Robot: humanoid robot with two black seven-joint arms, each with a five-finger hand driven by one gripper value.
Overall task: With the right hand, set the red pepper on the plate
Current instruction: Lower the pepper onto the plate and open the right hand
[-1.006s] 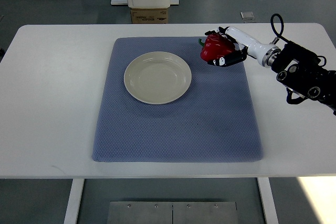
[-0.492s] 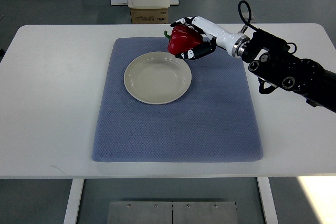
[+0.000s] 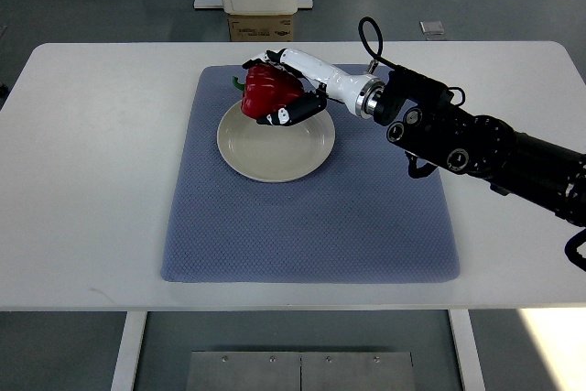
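Blue mat (image 3: pixel 302 217) nearest, then the plate (image 3: pixel 275 146) toward its far-left corner, and over the plate's far rim the right hand (image 3: pixel 288 98) clutches the red pepper (image 3: pixel 266 89), stem apparently pointing left, plate centre lying just nearward.

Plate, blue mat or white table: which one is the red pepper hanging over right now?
The plate. The right hand holds the red pepper above the plate's far rim, with the blue mat and white table spread wider underneath.
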